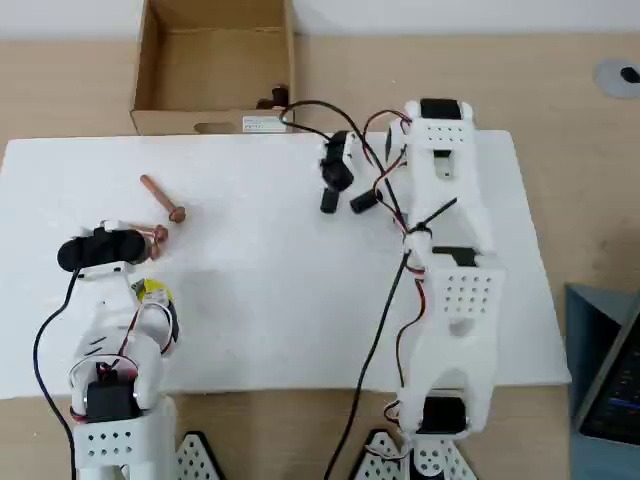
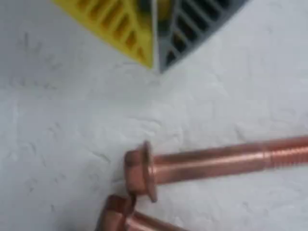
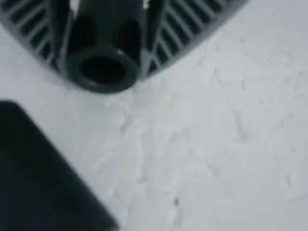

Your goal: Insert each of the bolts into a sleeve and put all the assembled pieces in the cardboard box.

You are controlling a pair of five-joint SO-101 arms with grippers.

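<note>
At nine o'clock, hovering with left gripper [image 2: 155, 62] closed and empty, risking scattering copper flanged bolts [image 2: 207, 163]; clamping black tubular sleeve [image 3: 103, 72] in right gripper [image 3: 108, 43]

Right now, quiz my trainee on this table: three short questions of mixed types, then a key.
1. How many copper bolts lie loose on the white mat?
2. True or false: the left arm's fingers grip a bolt.
3. What do the right arm's fingers hold? A) a bolt B) a black sleeve C) nothing

Key: 1 two; 2 false; 3 B.
</note>
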